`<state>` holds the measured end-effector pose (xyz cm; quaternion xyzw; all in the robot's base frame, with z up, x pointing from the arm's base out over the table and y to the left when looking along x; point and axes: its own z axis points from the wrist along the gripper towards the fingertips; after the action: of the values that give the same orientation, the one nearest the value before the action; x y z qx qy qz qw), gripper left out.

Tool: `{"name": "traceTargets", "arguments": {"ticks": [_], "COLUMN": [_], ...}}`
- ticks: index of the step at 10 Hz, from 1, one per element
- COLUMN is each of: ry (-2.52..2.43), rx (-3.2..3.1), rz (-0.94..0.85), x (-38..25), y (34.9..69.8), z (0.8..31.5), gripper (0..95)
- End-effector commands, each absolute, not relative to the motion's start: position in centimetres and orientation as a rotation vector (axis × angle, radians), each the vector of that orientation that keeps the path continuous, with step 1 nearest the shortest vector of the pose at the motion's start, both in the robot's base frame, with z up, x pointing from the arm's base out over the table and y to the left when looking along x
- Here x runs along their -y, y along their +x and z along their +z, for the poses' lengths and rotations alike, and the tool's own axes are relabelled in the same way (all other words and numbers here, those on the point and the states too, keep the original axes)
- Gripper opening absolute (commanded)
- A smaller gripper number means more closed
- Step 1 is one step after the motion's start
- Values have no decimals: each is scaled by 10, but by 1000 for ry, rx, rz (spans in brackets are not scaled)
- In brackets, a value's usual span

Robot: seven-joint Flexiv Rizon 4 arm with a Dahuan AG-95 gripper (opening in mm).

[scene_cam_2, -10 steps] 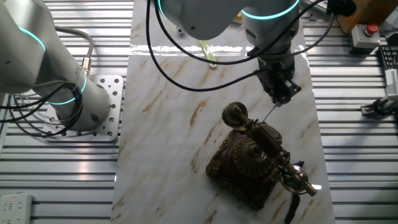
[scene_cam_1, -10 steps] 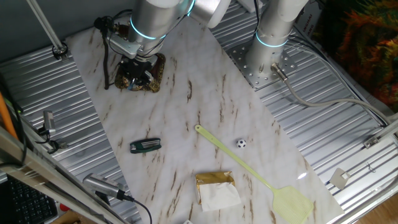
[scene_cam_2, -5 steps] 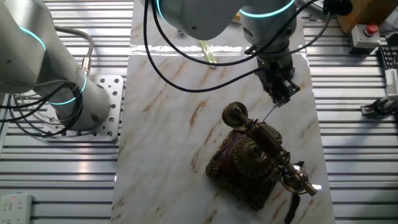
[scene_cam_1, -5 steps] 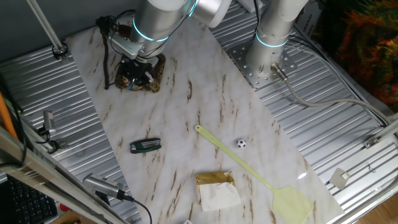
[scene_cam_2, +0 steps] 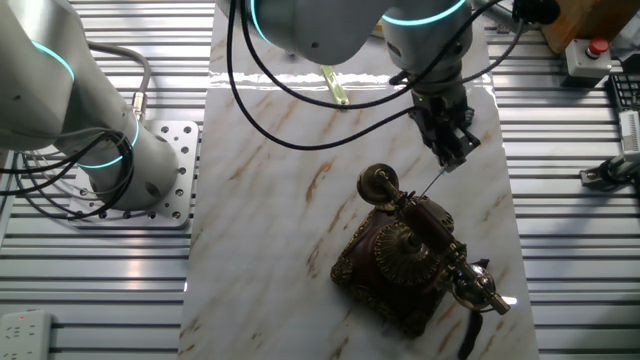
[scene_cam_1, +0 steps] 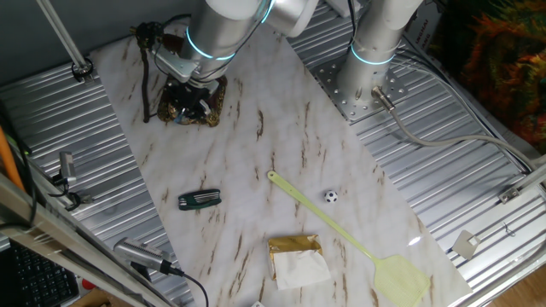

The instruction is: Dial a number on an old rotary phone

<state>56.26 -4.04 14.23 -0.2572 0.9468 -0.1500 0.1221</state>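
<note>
One old rotary phone [scene_cam_2: 412,262] sits near a far corner of my marble tabletop [scene_cam_1: 290,153], its handset [scene_cam_2: 425,235] resting on the cradle. Just beyond it, my gripper [scene_cam_2: 452,152] hovers with a thin rod pinched between closed fingers, its tip near the handset rather than in the dial [scene_cam_2: 400,243]. I judge dialing not yet begun; every digit remains.

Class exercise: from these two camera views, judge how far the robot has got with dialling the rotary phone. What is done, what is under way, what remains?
Done: the gripper has reached the old rotary phone and holds a thin rod pointing down at it.
In hand: the rod tip sits near the handset, not clearly in the dial.
Left: seating the tip in a finger hole and turning the dial.
</note>
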Motion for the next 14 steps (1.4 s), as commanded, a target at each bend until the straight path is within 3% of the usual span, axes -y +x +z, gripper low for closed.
{"name": "traceTargets", "arguments": {"ticks": [1,14], "ry": [-729,-629], "rx": [-2763,-2741], "rz": [-465,-513], "x": [41,40], "y": [564,571], "z": [141,135], "gripper": [0,0]}}
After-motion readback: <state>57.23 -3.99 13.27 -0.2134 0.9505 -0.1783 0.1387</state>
